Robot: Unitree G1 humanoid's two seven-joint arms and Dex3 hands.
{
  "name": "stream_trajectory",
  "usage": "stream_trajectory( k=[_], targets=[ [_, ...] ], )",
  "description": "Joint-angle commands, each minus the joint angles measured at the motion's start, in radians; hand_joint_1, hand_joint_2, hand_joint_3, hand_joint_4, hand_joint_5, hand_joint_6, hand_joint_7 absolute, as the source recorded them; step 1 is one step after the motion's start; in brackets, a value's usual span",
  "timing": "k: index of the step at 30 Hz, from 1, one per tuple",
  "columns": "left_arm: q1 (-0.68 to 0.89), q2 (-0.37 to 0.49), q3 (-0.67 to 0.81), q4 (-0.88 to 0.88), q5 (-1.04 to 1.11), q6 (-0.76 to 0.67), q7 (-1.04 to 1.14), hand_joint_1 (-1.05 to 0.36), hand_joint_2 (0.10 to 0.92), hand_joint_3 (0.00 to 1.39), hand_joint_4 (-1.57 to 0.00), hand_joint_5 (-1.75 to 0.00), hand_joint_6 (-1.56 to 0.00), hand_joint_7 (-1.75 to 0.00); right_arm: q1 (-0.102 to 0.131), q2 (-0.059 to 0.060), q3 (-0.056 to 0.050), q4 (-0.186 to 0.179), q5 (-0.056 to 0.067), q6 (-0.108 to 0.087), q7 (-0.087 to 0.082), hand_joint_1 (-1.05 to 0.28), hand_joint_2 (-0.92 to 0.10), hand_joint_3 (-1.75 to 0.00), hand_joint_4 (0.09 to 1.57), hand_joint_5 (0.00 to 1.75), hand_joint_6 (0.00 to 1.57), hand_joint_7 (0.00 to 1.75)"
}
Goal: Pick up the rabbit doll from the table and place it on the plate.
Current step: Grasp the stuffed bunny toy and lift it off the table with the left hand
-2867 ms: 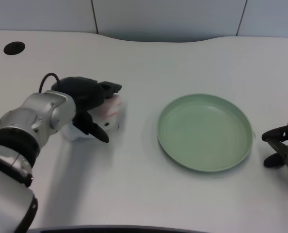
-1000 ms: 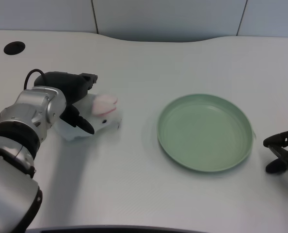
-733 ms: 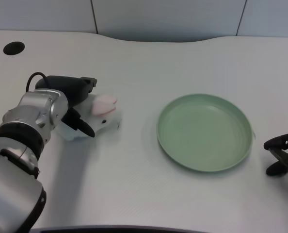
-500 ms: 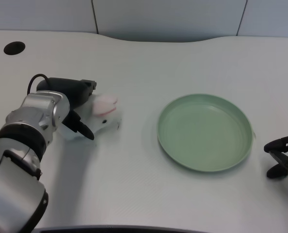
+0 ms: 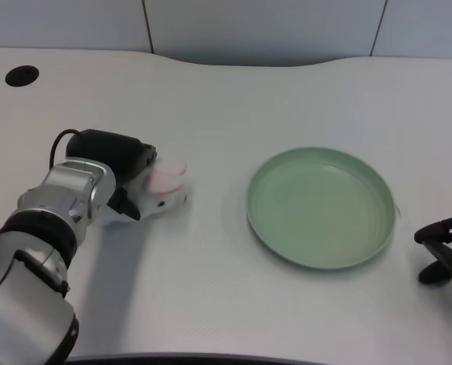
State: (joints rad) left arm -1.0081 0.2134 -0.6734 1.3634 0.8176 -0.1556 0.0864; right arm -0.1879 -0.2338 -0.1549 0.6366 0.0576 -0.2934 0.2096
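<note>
Rabbit doll [image 5: 163,187] lies on the table [image 5: 211,289], well left of the empty plate [image 5: 321,207]. Left hand [image 5: 127,173] touches it; finger closure cannot be determined. Lift, transfer and placement remain.

We are seeing only part of the rabbit doll [image 5: 163,186]: the left hand [image 5: 123,171] is covering its rear, so whether the fingers are closing around it is not something we can tell. The silver left forearm [image 5: 55,220] is running off the bottom-left edge. The doll's face is blurring out.
</note>
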Motion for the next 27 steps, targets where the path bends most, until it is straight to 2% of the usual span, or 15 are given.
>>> stream_trajectory(
  k=[1,2,3,4,5,7,10,11,13,17,22,23,25,26,27],
  targets=[
    [0.024,0.012,-0.009,0.011,0.011,-0.019,0.025,-0.42,0.795,0.00,-0.37,-0.76,-0.69,-0.11,0.017,-0.001,-0.018,-0.010,0.034,0.005,0.013,-0.82,-0.91,-0.08,0.95,1.00,0.85,0.92],
    [0.025,0.014,-0.007,0.011,0.010,-0.026,0.030,-0.40,0.800,0.00,-0.31,-0.96,-0.68,-0.21,0.018,0.001,-0.021,-0.009,0.040,0.003,0.017,-0.82,-0.91,-0.08,0.96,1.00,0.85,0.91],
    [0.025,0.017,-0.009,0.010,0.013,-0.036,0.039,-0.37,0.808,0.00,-0.26,-1.14,-0.56,-0.50,0.019,0.002,-0.023,-0.011,0.048,0.004,0.020,-0.82,-0.91,-0.07,0.96,0.99,0.86,0.91],
    [0.029,0.023,-0.005,0.008,0.010,-0.056,0.065,-0.35,0.818,0.00,-0.26,-1.23,-0.45,-0.79,0.020,0.001,-0.021,-0.008,0.047,-0.005,0.020,-0.83,-0.91,-0.06,0.97,0.99,0.86,0.90],
    [0.032,0.027,0.000,0.007,0.007,-0.072,0.087,-0.30,0.819,0.00,-0.30,-1.36,-0.38,-1.04,0.021,-0.003,-0.015,-0.005,0.036,-0.012,0.015,-0.83,-0.92,-0.07,0.97,0.99,0.86,0.91],
    [0.035,0.033,0.004,0.007,0.005,-0.091,0.115,-0.28,0.828,0.01,-0.31,-1.44,-0.33,-1.19,0.021,-0.007,-0.010,0.001,0.024,-0.020,0.010,-0.84,-0.92,-0.09,0.94,1.02,0.83,0.94],
    [0.041,0.037,0.011,0.009,0.003,-0.106,0.161,-0.24,0.867,0.01,-0.33,-1.58,-0.34,-1.31,0.021,-0.005,-0.012,0.010,0.026,-0.020,0.013,-0.83,-0.91,-0.08,0.90,1.04,0.81,0.97],
    [0.044,0.039,0.009,0.009,0.008,-0.113,0.196,-0.23,0.869,0.01,-0.36,-1.62,-0.36,-1.37,0.021,-0.004,-0.010,0.012,0.023,-0.019,0.010,-0.83,-0.91,-0.08,0.89,1.05,0.80,0.98],
    [0.048,0.042,0.001,0.009,0.020,-0.120,0.251,-0.18,0.866,0.00,-0.49,-1.72,-0.39,-1.61,0.021,-0.003,-0.009,0.013,0.020,-0.017,0.006,-0.83,-0.91,-0.07,0.89,1.05,0.79,0.98],
    [0.040,0.042,-0.007,0.012,0.031,-0.114,0.281,-0.19,0.909,0.02,-0.73,-1.74,-0.49,-1.74,0.018,-0.001,-0.005,0.007,0.012,0.009,-0.008,-0.82,-0.92,-0.06,0.89,1.03,0.79,0.98],
    [0.003,0.030,0.032,-0.001,0.000,-0.145,0.295,-0.20,0.921,0.06,-0.81,-1.75,-0.55,-1.75,-0.003,-0.003,-0.002,0.043,0.008,-0.013,-0.007,-0.82,-0.92,-0.05,0.90,1.01,0.79,0.97],
    [-0.009,0.026,0.047,-0.005,-0.014,-0.154,0.289,-0.16,0.895,0.04,-0.81,-1.75,-0.57,-1.65,-0.008,-0.003,-0.002,0.050,0.009,-0.018,-0.005,-0.82,-0.92,-0.05,0.92,1.01,0.79,0.97],
    [-0.031,0.008,0.089,-0.014,-0.059,-0.170,0.262,-0.13,0.875,0.02,-0.80,-1.75,-0.59,-1.60,-0.018,-0.004,0.000,0.065,0.006,-0.025,-0.008,-0.81,-0.92,-0.04,0.92,1.00,0.79,0.97],
    [-0.038,0.001,0.099,-0.017,-0.070,-0.173,0.256,-0.09,0.858,0.01,-0.80,-1.75,-0.56,-1.72,-0.022,-0.005,0.002,0.070,0.002,-0.027,-0.011,-0.82,-0.92,-0.05,0.91,0.99,0.79,0.97],
    [-0.051,-0.012,0.108,-0.021,-0.080,-0.176,0.241,-0.09,0.858,0.01,-0.80,-1.75,-0.56,-1.72,-0.029,-0.009,0.006,0.083,-0.009,-0.037,-0.016,-0.82,-0.92,-0.05,0.91,0.99,0.79,0.97]
  ],
)
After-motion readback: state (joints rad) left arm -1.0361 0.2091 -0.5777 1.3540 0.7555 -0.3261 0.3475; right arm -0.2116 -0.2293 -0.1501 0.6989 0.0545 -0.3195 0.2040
